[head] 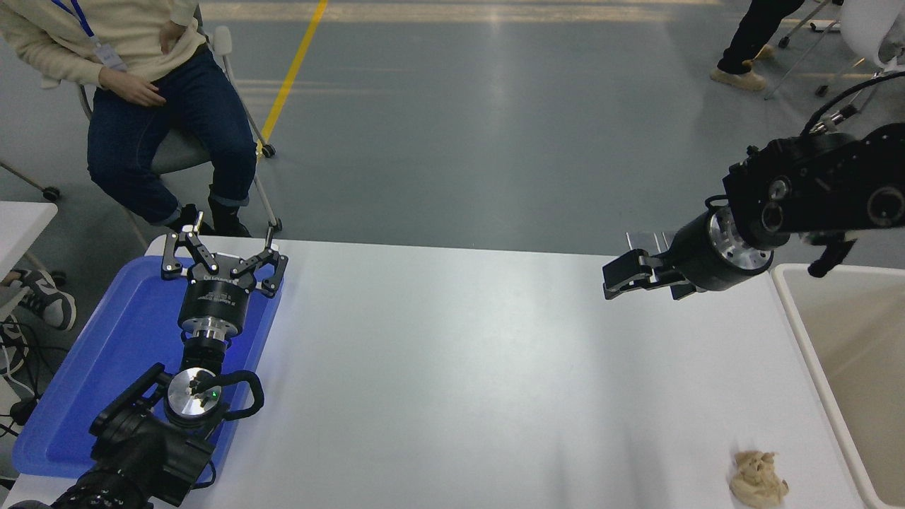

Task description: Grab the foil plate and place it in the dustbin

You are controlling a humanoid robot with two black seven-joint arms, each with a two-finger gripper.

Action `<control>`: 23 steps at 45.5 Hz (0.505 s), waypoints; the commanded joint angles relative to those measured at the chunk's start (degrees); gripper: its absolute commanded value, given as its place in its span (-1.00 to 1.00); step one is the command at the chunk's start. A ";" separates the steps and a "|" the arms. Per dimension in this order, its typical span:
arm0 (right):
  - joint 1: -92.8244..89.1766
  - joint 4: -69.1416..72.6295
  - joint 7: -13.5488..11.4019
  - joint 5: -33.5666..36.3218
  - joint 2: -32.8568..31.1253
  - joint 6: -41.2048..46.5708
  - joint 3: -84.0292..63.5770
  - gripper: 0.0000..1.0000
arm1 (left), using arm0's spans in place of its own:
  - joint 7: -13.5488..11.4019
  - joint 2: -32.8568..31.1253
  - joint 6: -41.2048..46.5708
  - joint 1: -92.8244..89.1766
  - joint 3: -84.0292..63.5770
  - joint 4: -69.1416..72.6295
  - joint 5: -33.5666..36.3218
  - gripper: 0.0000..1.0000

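our right gripper [614,277] hangs over the tabletop [452,367], far right, beside the dustbin [792,297], holding nothing; its fingers are open. the foil plate is not visible. our left gripper [220,249] rests fingers apart over the blue tray [113,353].

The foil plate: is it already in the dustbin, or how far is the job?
No foil plate shows on the table. The right gripper hangs over the table beside the dustbin, carrying nothing. So the drop looks done, though the bin's visible part shows no plate. The left gripper sits parked.
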 commanded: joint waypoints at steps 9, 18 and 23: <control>4.80 0.86 -0.16 1.67 1.36 7.74 -2.27 1.00 | 0.00 -0.01 -0.02 0.00 0.00 0.00 0.05 1.00; 4.80 0.69 -0.07 1.67 1.54 8.09 -2.63 1.00 | 0.00 -0.01 -0.02 0.00 0.00 0.00 0.05 1.00; 4.63 0.60 -0.07 1.58 1.54 8.36 -2.80 1.00 | 0.00 -0.01 -0.02 0.00 0.00 0.00 -0.03 1.00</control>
